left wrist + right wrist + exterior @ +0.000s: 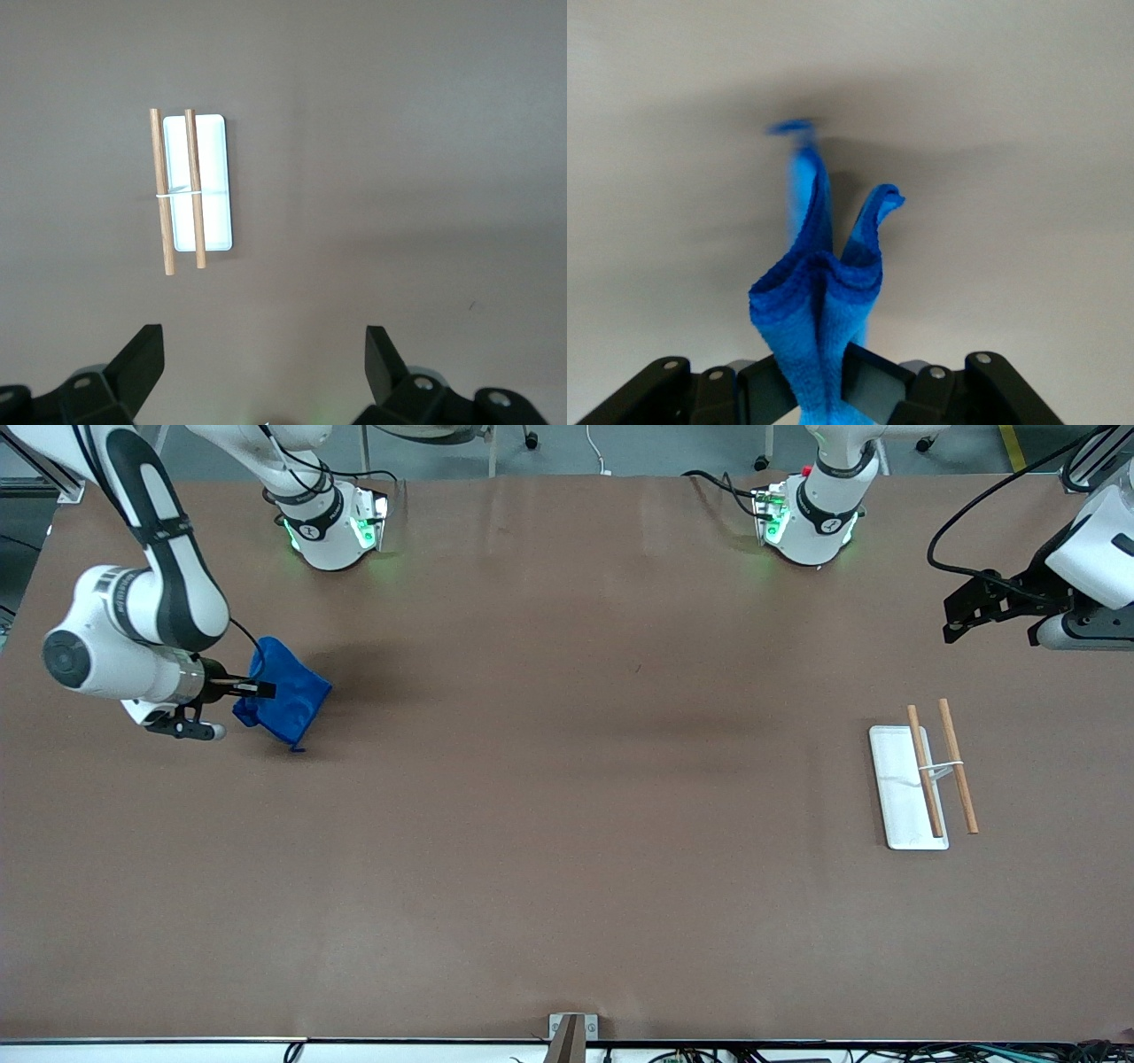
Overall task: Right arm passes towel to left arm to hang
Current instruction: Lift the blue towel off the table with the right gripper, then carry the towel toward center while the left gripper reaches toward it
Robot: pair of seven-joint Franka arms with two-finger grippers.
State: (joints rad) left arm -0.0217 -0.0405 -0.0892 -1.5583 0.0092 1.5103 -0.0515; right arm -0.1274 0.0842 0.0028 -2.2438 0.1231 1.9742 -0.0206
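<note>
Blue towel [288, 695] hangs bunched from the right pincer [257, 687], which pinches its gathered top over the bench [567, 824] at the right arm's end, lifted clear probably for carrying to the hand-off. At about three o'clock in the front view, the left pincer [992, 611] waits spread above the wooden-dowel rack [926, 775], with bare bench between them.

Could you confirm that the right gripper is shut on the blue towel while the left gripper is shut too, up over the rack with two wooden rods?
Not quite: the left gripper is open, its fingers standing wide apart in the left wrist view, above the table by the rack. The rest holds: the right gripper is shut on the towel, as the right wrist view shows.
</note>
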